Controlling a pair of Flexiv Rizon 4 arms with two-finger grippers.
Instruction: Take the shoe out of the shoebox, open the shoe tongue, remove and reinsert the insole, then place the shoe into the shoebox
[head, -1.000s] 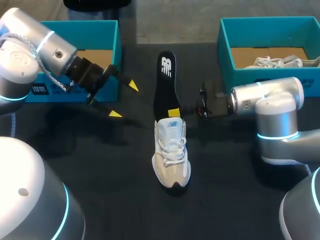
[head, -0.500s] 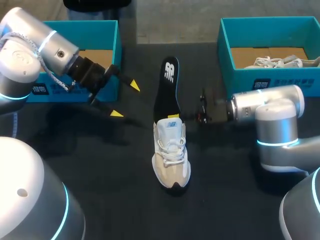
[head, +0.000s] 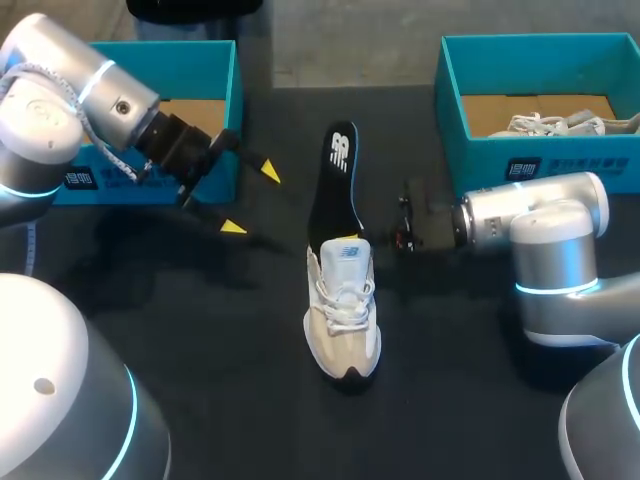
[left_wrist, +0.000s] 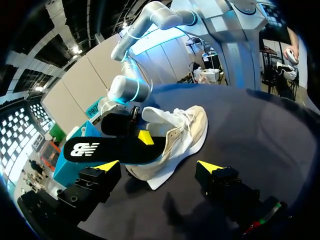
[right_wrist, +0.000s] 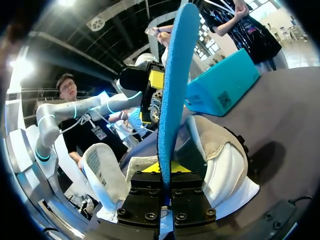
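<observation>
A beige and white shoe (head: 343, 312) stands upright at the table's middle, toe toward me. A black insole (head: 337, 185) rises slanting from its opening, logo end farthest from the shoe. My right gripper (head: 347, 240) is shut on the insole's lower end just above the opening. In the right wrist view the right gripper (right_wrist: 165, 170) pinches the insole's blue underside (right_wrist: 175, 75), with the shoe (right_wrist: 222, 160) beneath and its tongue (right_wrist: 102, 175) pulled aside. My left gripper (head: 250, 199) hangs open left of the insole, holding nothing. From the left wrist, the left gripper (left_wrist: 159, 166) faces the shoe (left_wrist: 175, 132) and insole (left_wrist: 110, 149).
A teal shoebox (head: 215, 60) stands at the back left, behind my left gripper. A second teal box (head: 450, 100) at the back right holds another pale shoe (head: 560, 123). Dark bare tabletop (head: 240, 350) lies around the shoe.
My right gripper has shifted a little toward me with the insole, and the insole's far end has come lower and tilted slightly right. The left arm barely moved.
</observation>
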